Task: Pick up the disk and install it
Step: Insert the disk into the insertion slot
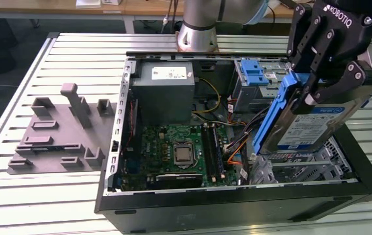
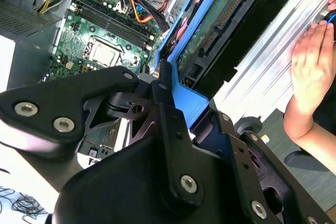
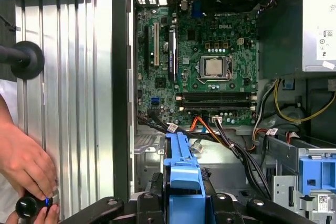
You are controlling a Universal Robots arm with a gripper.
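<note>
Gripper point(image 1: 316, 95) is clamped on the disk point(image 1: 307, 125), fingers pressing its two flat faces; the disk hangs edge-up & tilted, blue carrier frame along its edge, white-and-blue label facing the exterior camera. It sits in the air over the open PC case point(image 1: 238, 200), not touching the bay. In the second wrist view the gripper point(image 2: 165, 85) closes on the disk point(image 2: 210, 19) w/ its green circuit side & connector showing; in the first wrist view the gripper point(image 3: 184, 195) pinches the blue frame edge of the disk point(image 3: 182, 166).

Just below the held disk: grey metal drive bay point(image 1: 303, 164) & a bundle of cables point(image 1: 235, 147). Beyond the gripper toward the arm base: drive cage w/ blue latch point(image 1: 254, 78). Further into the case: motherboard point(image 1: 172, 152) w/ CPU socket point(image 1: 183, 152), then the power supply box point(image 1: 162, 85).

Well apart, outside the case on the slatted table point(image 1: 55, 58): grey fixture block point(image 1: 58, 129). A person's hand point(image 3: 23, 163) rests at the table edge by a black knob point(image 3: 31, 205).
</note>
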